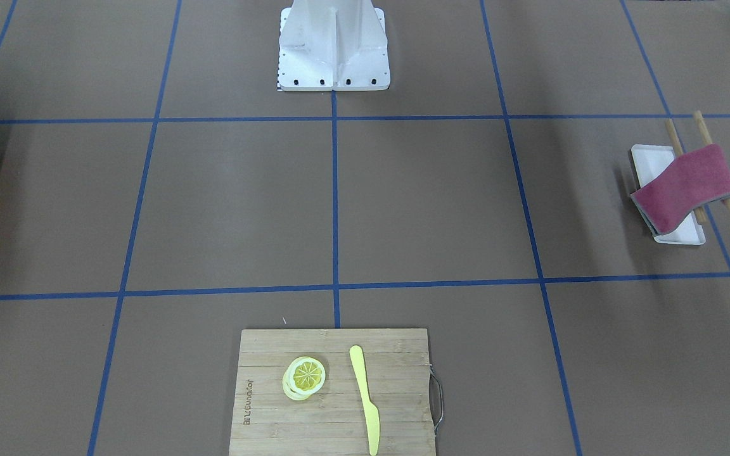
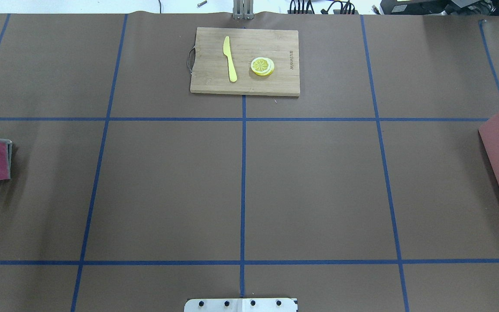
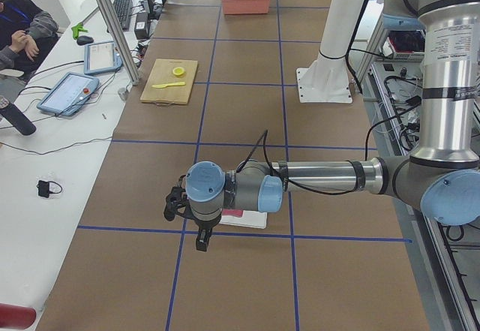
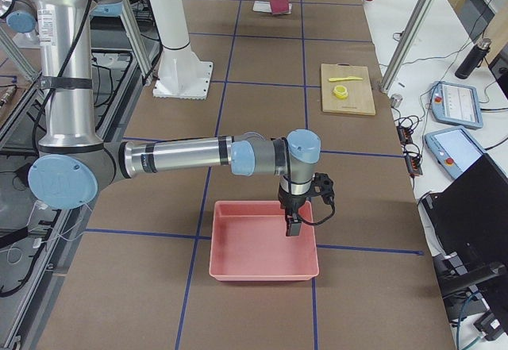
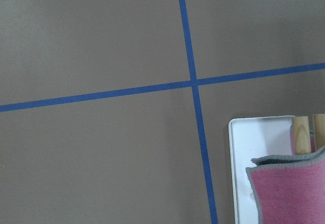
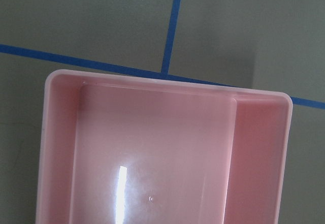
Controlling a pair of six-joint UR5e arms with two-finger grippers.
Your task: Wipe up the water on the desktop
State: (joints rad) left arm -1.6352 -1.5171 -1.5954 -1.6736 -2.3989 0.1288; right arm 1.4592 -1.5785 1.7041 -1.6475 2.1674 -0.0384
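Brown desk, blue tape grid; no water patch visible. Pink cloth at robot's left end, draped over wooden rods above white tray, long axis crosswise to rods. Left tool hangs near; right tool over pink bin; opening of either: cannot tell. Best: pinch cloth's raised middle across its width, lift clear of rods.

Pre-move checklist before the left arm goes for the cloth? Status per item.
1. Cloth accessible, draped over the wooden rods on the white tray: ok.
2. Left end effector lined up over the cloth: not ok, it hangs beside the tray.
3. Left end effector open: cannot tell.
4. Right end effector out of the way, over the pink bin: ok.
5. Water located on the desktop: cannot tell, no puddle shows.
6. Cutting board far from the cloth: ok.
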